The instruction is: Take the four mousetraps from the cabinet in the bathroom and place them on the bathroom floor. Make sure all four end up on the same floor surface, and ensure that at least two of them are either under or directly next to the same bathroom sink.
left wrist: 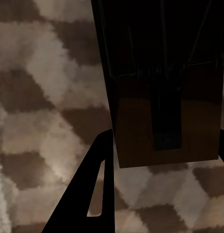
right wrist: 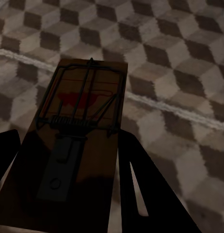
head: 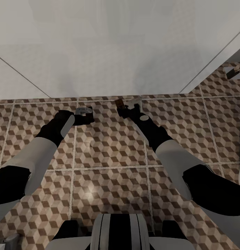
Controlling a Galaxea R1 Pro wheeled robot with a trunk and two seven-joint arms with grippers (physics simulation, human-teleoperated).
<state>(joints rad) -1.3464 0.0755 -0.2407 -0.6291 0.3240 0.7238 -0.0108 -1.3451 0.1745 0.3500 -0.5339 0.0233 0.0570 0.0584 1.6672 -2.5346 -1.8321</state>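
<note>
Head view shows both arms reaching out low over the bathroom floor (head: pixel 109 146), close to the white wall. The left gripper (head: pixel 84 114) is closed on a mousetrap (head: pixel 84 110), which looks dark and small from up here. The right gripper (head: pixel 126 110) is closed on a second mousetrap (head: pixel 119 103), with a brown corner sticking out past the fingers.

In the left wrist view the mousetrap (left wrist: pixel 165 97) is dark and sits between the two fingers (left wrist: pixel 95 184), up above the cube tiles. In the right wrist view the second mousetrap (right wrist: pixel 78 145) is easy to see: a flat brown board with a wire frame, a spring and a red spot. It hangs over the bathroom floor (right wrist: pixel 180 73), not touching it as far as I can tell.

I think these traps are light and stiff, like thin bits of wood. The board will not bend, so squeezing it by its two long edges should work well. The wire and spring look easy to snag, so it is best to keep the fingers off them. The wood looks smooth, so it could slide if the hold is weak

Far off at the right there is one more small thing (head: pixel 234 71) on the floor, too tiny to tell what it is
</note>
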